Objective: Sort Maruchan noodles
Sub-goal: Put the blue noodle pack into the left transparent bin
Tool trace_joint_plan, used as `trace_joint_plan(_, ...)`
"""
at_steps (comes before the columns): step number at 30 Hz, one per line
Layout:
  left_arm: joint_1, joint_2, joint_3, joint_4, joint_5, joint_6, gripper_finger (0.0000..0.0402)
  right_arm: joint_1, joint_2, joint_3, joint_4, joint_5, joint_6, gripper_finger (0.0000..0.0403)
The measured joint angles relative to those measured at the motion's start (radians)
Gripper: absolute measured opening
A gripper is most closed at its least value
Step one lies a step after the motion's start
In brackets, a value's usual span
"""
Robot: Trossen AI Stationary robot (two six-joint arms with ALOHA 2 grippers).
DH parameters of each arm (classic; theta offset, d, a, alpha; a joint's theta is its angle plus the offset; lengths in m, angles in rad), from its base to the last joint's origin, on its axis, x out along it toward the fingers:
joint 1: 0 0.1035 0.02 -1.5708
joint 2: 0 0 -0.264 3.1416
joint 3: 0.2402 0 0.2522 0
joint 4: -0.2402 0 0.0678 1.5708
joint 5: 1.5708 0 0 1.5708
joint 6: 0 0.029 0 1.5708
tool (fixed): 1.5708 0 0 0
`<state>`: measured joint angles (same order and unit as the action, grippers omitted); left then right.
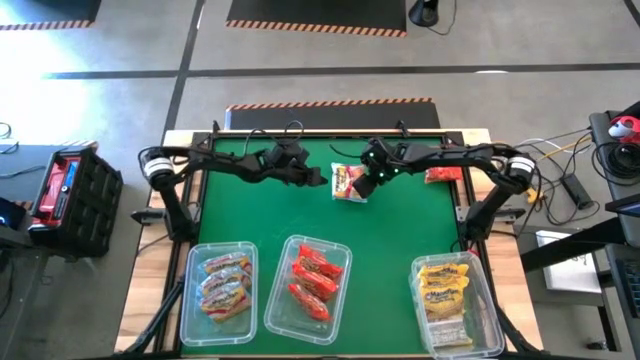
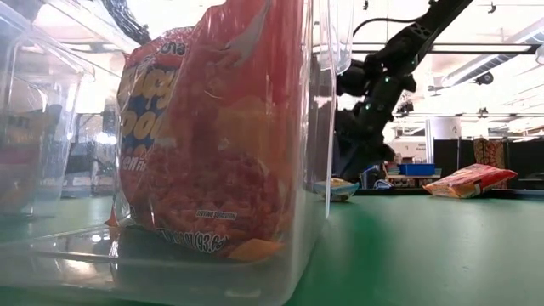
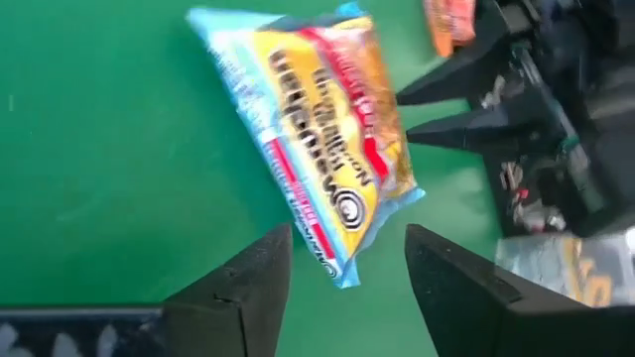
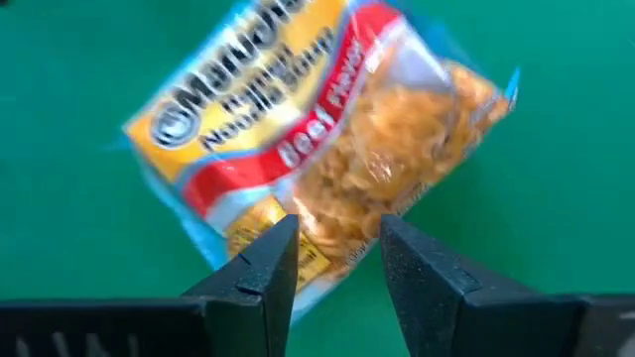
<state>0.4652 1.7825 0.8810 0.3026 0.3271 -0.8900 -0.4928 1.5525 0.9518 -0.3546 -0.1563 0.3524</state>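
Green table [image 1: 260,215]; red packet [image 2: 469,180] plain in high and low views.

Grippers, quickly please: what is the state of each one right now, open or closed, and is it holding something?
Left gripper: open, holding nothing, by the noodle packet on the mat.
Right gripper: open, holding nothing, just over that same packet.

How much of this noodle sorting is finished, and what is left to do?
Mostly done: the three clear bins at the near edge each hold one kind, the left bin striped, the middle bin red, the right bin yellow. In hand: both open tools, the left tool and the right tool, flank one packet lying mid-table. Left: that packet and a red packet at the far right.
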Motion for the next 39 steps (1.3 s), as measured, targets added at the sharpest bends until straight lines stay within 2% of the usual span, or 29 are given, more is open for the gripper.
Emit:
trace_joint_plan(4,-0.009,0.039,0.010,0.004,-0.005,-0.085,0.0185,-0.001,0.051,-0.006,0.009,-0.005,0.037,0.0120)
trace_joint_plan(12,-0.024,0.066,0.032,0.010,-0.056,-0.093,0.0178,-0.001,0.103,-0.003,0.017,-0.009,0.047,0.0099)
trace_joint_plan(22,-0.029,0.106,0.081,0.012,-0.082,-0.080,0.0178,0.001,0.117,-0.032,-0.003,0.001,0.040,0.0095)
trace_joint_plan(32,-0.047,0.208,0.236,0.000,-0.051,0.007,0.0178,0.004,0.118,-0.041,0.000,0.033,-0.007,0.0095)
trace_joint_plan(39,-0.073,0.206,0.321,-0.035,-0.060,0.122,0.0178,0.004,0.119,-0.042,-0.001,0.028,-0.012,0.0095)
